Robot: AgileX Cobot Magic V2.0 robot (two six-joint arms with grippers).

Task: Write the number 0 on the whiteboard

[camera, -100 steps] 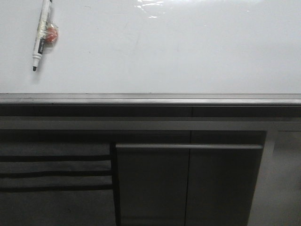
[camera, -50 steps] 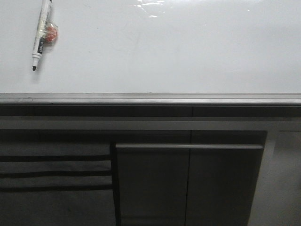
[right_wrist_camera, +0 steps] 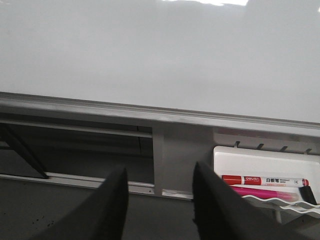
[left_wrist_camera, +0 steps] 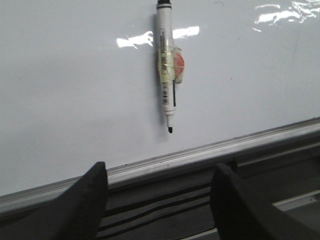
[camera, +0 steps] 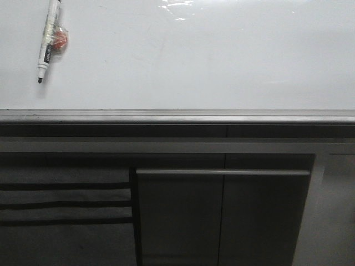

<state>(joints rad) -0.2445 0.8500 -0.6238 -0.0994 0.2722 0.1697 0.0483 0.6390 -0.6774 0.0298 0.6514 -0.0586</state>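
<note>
Front view: whiteboard (camera: 211, 61) blank w/ smudges, no 0 drawn; marker (camera: 47, 41) stuck upper left, tip down. L gripper (left_wrist_camera: 160, 200) spread wide, empty, below marker near rail (left_wrist_camera: 210, 150). R gripper (right_wrist_camera: 159, 200) spread, empty; pens in tray (right_wrist_camera: 265, 165) nearby.

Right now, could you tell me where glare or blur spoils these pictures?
Front view: glare streaks along the whiteboard top edge. Left wrist view: bright patches beside the marker pen, open left gripper fingers blurred. Right wrist view: glare at top only.
</note>
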